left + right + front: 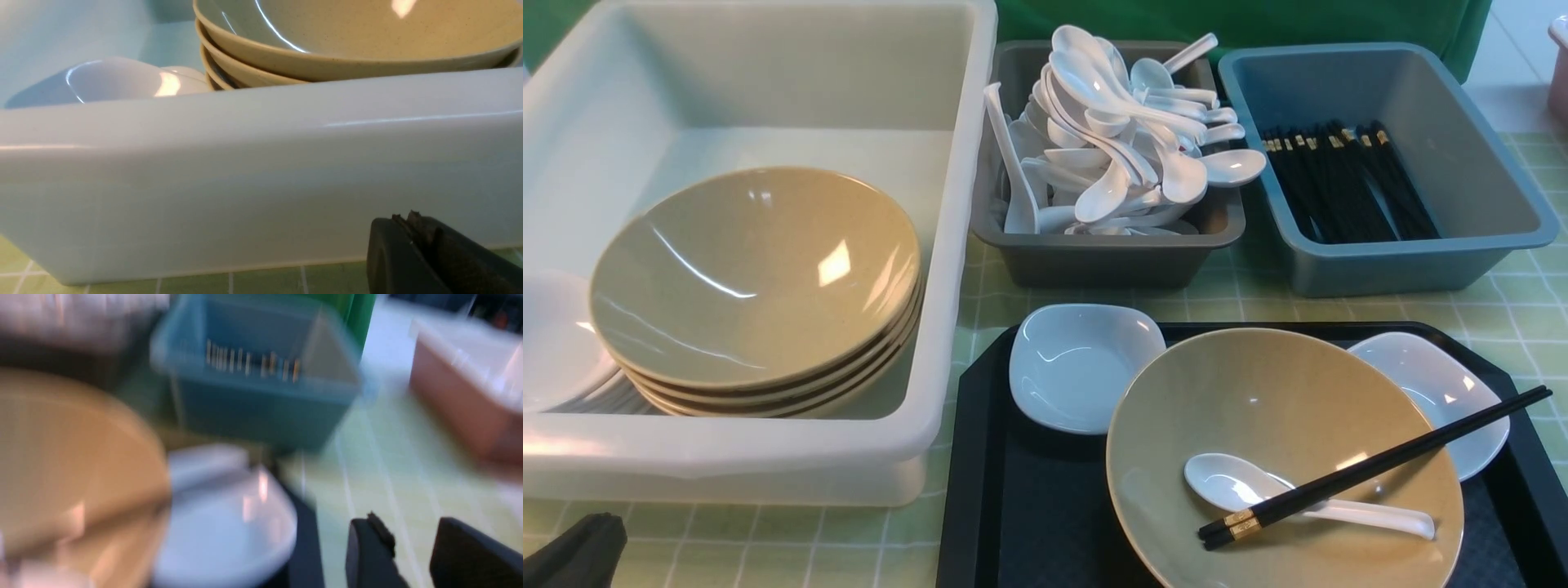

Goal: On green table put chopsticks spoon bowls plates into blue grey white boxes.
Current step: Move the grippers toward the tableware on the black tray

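On the black tray (pixel 1029 506) stands an olive-tan bowl (pixel 1258 408) holding a white spoon (pixel 1233 482), with black chopsticks (pixel 1380 461) laid across its rim. Two white plates (pixel 1074 363) (pixel 1437 392) flank it. The big white box (pixel 947 245) holds stacked bowls (pixel 760 278) and plates (pixel 556 343); the grey box (pixel 1094 261) holds spoons, the blue box (pixel 1413 261) chopsticks. My left gripper (pixel 404 218) is shut and empty, low in front of the white box's wall (pixel 245 183). My right gripper (pixel 408 526) is open and empty over the green table (pixel 388 457), beside a plate (pixel 229 522); this view is blurred.
A pink box (pixel 461 396) stands on the table to the right of the blue box (pixel 253 400). A dark green backdrop (pixel 1241 20) rises behind the boxes. The tray lies close in front of the grey and blue boxes.
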Motion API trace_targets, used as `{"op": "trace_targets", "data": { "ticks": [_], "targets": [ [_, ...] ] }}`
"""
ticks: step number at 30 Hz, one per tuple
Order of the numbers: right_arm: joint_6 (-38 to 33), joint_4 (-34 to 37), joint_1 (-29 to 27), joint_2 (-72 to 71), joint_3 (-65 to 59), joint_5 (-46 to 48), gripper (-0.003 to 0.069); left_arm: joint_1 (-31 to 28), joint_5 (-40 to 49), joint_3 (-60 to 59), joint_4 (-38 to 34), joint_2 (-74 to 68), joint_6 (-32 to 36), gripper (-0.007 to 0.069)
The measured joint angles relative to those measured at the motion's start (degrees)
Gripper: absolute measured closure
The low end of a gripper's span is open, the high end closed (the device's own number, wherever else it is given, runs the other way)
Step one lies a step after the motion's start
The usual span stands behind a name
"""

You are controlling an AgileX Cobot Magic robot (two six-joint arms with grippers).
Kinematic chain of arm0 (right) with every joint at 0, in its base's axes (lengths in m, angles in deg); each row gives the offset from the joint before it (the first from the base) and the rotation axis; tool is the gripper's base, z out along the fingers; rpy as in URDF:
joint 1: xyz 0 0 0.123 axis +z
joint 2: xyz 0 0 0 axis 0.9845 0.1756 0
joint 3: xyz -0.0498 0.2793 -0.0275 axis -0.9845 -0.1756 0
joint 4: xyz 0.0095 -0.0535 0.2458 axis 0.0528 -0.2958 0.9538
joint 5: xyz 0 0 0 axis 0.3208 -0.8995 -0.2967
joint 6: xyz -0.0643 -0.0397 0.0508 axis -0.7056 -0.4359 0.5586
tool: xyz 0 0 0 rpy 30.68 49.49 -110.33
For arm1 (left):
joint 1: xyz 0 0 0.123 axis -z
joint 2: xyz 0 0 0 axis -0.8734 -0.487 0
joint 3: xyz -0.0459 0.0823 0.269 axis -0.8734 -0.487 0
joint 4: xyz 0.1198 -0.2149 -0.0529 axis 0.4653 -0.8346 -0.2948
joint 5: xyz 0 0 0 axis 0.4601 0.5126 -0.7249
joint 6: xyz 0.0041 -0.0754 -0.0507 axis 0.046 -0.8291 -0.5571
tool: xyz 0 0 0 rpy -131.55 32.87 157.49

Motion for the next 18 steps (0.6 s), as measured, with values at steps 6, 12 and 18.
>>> {"op": "trace_targets", "data": {
  "ticks": [6,12,18],
  "targets": [
    [8.8,0.1,0.0,0.0,0.0,-16.1,0.0423,0.0,-19.5,-0.1,-3.3,0.0,-5.5,0.0626],
    [14.8,0.1,0.0,0.0,0.3,-29.9,0.0423,0.0,-48.0,-0.1,-10.7,0.0,-16.3,0.0626],
    [18.0,0.1,0.0,3.9,14.4,-25.6,0.0423,0.0,-51.5,8.5,-16.9,-1.1,-18.6,0.0626]
  ]
}}
